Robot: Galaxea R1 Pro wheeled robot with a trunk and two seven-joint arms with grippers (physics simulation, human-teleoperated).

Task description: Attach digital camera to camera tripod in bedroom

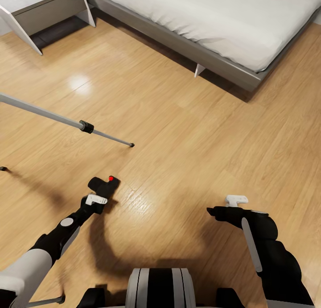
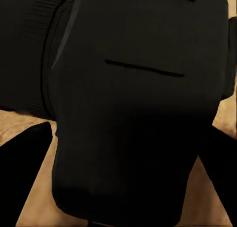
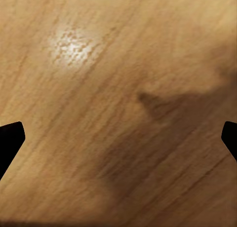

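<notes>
Above the wood floor (image 1: pixel 187 134), my left hand (image 1: pixel 100 194) holds the camera (image 1: pixel 104 185), small, rigid, probably light and slick-cased, by its body, while my right hand (image 1: pixel 223 207) hangs wide and empty.

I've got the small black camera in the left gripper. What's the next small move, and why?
Probably raise the left gripper and swing it leftward, following the thin silver tripod leg up toward its head. The small matte-black camera with the red button fills the left wrist view, so the grip looks secure, but it sits low over the light wood floor and the tripod head is out of frame.
</notes>
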